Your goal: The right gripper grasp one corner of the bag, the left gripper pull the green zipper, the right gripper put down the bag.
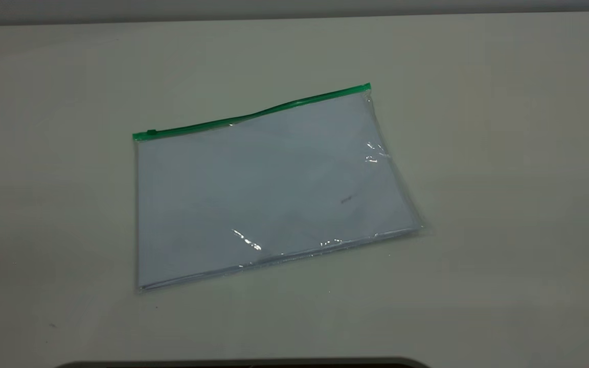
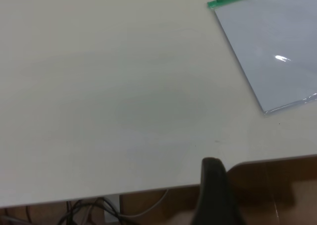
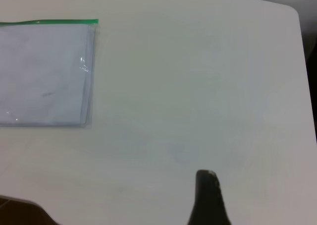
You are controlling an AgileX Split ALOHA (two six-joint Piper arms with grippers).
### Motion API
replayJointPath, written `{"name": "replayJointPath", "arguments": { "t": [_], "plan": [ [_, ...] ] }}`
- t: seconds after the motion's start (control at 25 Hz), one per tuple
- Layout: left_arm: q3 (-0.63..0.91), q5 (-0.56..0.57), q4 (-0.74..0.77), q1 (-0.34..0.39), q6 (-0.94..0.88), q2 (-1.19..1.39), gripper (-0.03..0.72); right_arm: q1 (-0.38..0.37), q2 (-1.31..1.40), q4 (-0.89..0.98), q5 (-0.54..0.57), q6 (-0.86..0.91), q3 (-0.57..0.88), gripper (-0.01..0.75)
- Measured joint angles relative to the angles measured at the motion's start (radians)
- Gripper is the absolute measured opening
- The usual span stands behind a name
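The bag (image 1: 269,189) lies flat on the white table (image 1: 504,153), clear plastic with white paper inside. The green zipper (image 1: 253,115) runs along its far long edge, and the small slider tab (image 1: 151,133) sits at the strip's left end. Neither gripper shows in the exterior view. In the left wrist view the left gripper (image 2: 213,165) shows as one dark wedge over the table's edge, far from the bag (image 2: 272,51). In the right wrist view the right gripper (image 3: 206,174) shows as one dark wedge above bare table, well away from the bag (image 3: 44,71). Both hold nothing.
The table's rounded corner (image 3: 292,12) and its edge (image 2: 148,190) are in view, with cables (image 2: 89,210) and a brown floor below. A rounded cutout sits in the near table edge.
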Motion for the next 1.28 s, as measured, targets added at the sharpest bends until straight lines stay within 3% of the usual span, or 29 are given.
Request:
{"name": "replayJointPath", "arguments": {
  "t": [1.28],
  "plan": [
    [0.0, -0.002, -0.001, 0.0, -0.013, -0.071, 0.567, 0.0, 0.0, 0.0, 0.0, 0.0, 0.0, 0.578]
  ]
}}
